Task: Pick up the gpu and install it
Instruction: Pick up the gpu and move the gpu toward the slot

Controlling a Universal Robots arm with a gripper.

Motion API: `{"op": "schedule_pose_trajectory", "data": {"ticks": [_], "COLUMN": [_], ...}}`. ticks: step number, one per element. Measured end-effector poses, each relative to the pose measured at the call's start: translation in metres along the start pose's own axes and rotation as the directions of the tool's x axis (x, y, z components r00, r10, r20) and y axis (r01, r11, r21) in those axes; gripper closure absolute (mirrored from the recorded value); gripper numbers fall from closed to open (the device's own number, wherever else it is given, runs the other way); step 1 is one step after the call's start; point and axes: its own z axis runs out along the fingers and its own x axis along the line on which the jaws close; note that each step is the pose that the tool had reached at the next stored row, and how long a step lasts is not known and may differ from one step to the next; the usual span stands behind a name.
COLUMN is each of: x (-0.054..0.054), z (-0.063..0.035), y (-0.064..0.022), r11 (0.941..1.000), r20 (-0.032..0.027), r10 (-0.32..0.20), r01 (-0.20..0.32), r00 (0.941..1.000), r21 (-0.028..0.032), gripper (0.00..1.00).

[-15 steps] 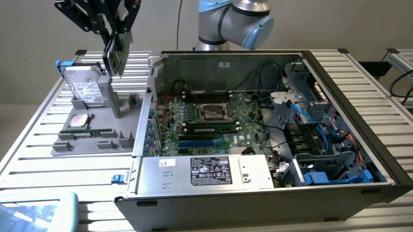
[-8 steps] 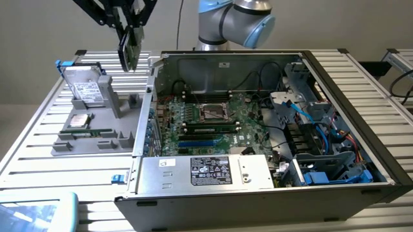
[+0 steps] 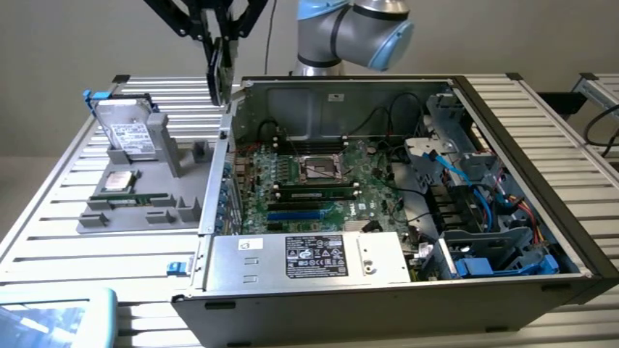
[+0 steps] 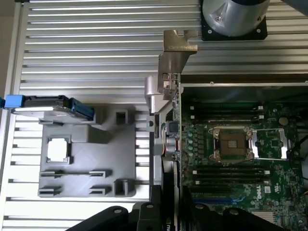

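Looking into the open computer case [image 3: 541, 138], we see the motherboard [image 3: 320, 170] and a power supply [image 3: 309, 257]. The grey tray [image 3: 145, 219] beside it holds an upright hard drive [image 3: 130, 136], a processor [image 3: 118, 181] and a memory stick [image 3: 135, 197]. Our claw [image 3: 219, 38] is closed part-way onto the gpu [image 3: 220, 76], gripping it on edge in the air above the case wall next to the tray.

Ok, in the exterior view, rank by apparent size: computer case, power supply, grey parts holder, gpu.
1. computer case
2. power supply and grey parts holder: look alike, and the supply sits nearer the camera, so unranked
3. gpu, seen edge-on
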Motion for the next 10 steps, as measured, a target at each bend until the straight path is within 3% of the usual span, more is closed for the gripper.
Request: {"op": "schedule_pose_trajectory", "data": {"ticks": [6,10], "x": [-0.022,-0.036], "z": [-0.0003,-0.0006], "y": [0.0000,-0.0007], "r11": [1.0000,1.0000], "r20": [-0.0056,-0.0126], "r10": [0.001,0.002], "r01": [-0.001,-0.002], "r00": [1.0000,0.9999], "r21": [-0.0023,-0.0026], "gripper": [0.73,0.73]}}
